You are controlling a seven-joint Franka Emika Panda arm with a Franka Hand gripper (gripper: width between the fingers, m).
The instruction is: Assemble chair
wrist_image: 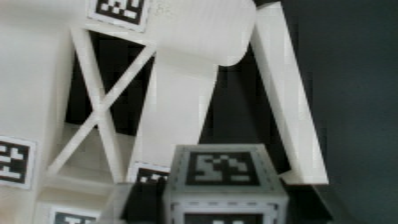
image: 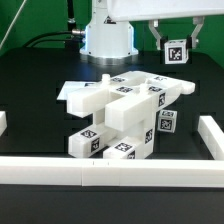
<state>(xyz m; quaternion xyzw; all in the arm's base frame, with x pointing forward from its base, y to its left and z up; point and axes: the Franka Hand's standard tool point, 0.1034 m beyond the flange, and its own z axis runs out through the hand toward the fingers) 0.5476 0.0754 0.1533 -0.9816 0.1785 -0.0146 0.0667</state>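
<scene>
In the exterior view we see the chair [image: 125, 110] in the middle of the black table [image: 30, 75], its chunky white tagged parts joined in one cluster, with the white border rails [image: 60, 170] along the near edge. The gripper [image: 176, 44] hangs at the far side, toward the exterior view's right, well apart from the chair, its fingers clamped on a small tagged block [image: 177, 53]. In the wrist view that tagged block [wrist_image: 222, 168] fills the foreground, the chair's X-braced panel [wrist_image: 107, 110] lies beyond it, and we cannot make out the fingers themselves
</scene>
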